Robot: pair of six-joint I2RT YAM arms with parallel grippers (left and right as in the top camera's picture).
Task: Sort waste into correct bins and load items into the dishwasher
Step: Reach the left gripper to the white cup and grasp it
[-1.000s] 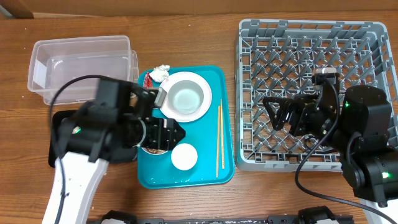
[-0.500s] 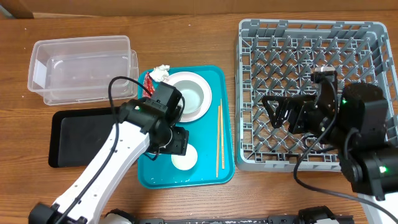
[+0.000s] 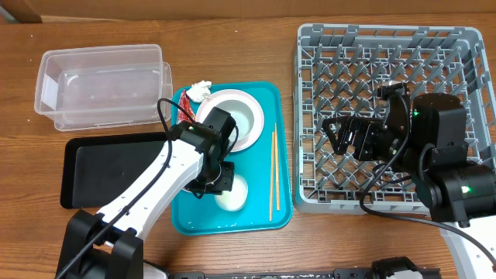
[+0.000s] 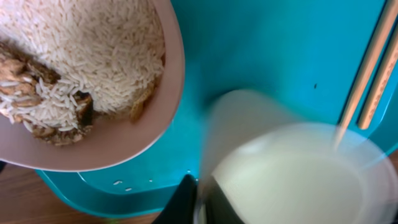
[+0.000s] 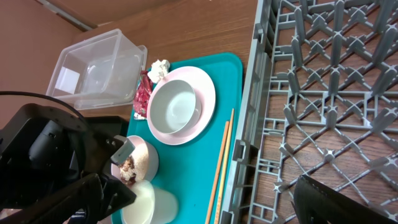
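at lower centre of the overhead view, your left gripper (image 3: 220,181) crowds the small round white cup (image 3: 235,198) on the teal plastic tray (image 3: 260,221), probably lining up a grasp; its jaws are nearly closed, though whether they are still moving cannot be told. your right gripper (image 3: 335,139) hangs wide apart over the square grey plastic dish rack (image 3: 387,46).

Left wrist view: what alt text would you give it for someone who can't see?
A pink bowl of white rice and brown scraps sits on a teal tray, upper left. A blurry white cup fills the lower right, with wooden chopsticks beyond it.
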